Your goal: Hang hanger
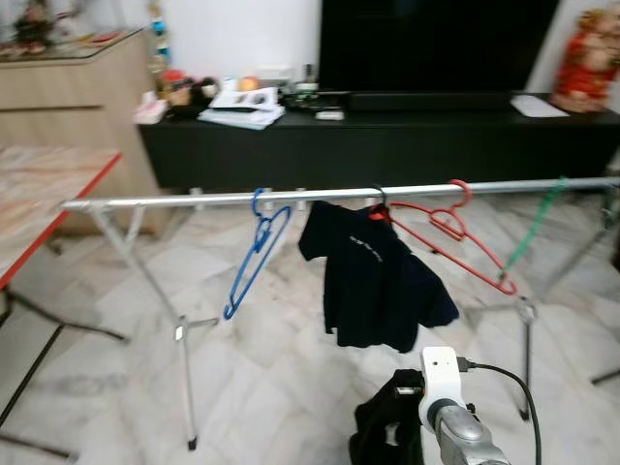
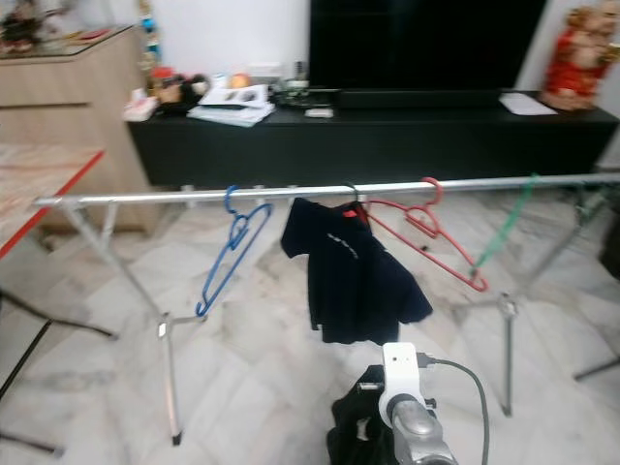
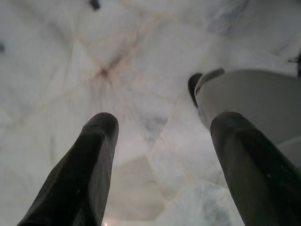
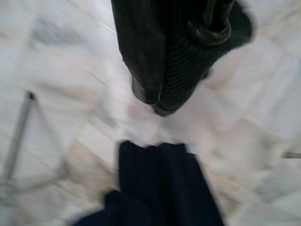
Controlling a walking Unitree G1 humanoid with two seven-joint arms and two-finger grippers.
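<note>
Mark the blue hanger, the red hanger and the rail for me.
blue hanger (image 1: 254,257): left eye view, on its sloping arm below the hook.
red hanger (image 1: 455,240): left eye view, on its long lower bar.
rail (image 1: 174,201): left eye view, bare stretch left of the blue hanger.

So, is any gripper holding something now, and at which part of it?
The left gripper is open and holds nothing. The right gripper is shut on a dark garment; which part of it is pinched cannot be told.

Head views: even, bright indoor light, soft faint shadows on marble floor (image 1: 242,387). Slight overall softness; edges at 3 and 9 o'clock blurrier. TV screen (image 1: 436,44) at 12 o'clock dark, no glare. Left wrist view: dim, fingers (image 3: 80,179) out of focus. Right wrist view: heavy motion blur throughout.
</note>
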